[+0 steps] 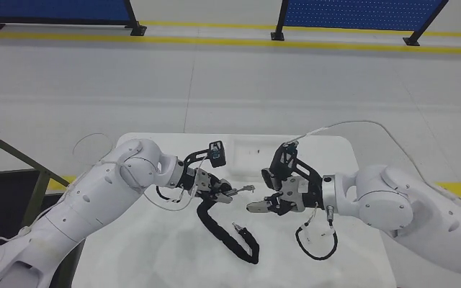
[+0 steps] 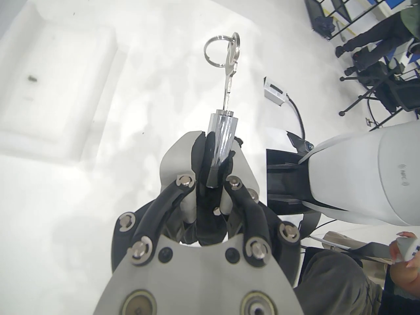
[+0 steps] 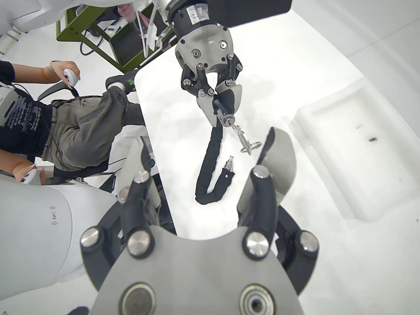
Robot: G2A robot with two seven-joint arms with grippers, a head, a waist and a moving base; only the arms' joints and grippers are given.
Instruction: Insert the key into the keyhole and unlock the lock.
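Left wrist view: left tool (image 2: 213, 155) clamps the lock (image 2: 221, 136) above mid-worktop (image 1: 180, 252). The key (image 2: 228, 80) sits in it, long axis pointing toward the open right tool (image 1: 261, 207), just beside and best placed to turn it.

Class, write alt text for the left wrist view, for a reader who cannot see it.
The left gripper is shut on a shiny chrome lock cylinder, held above a white table. A small silver key is inserted in the cylinder's far end and sticks out away from the camera.
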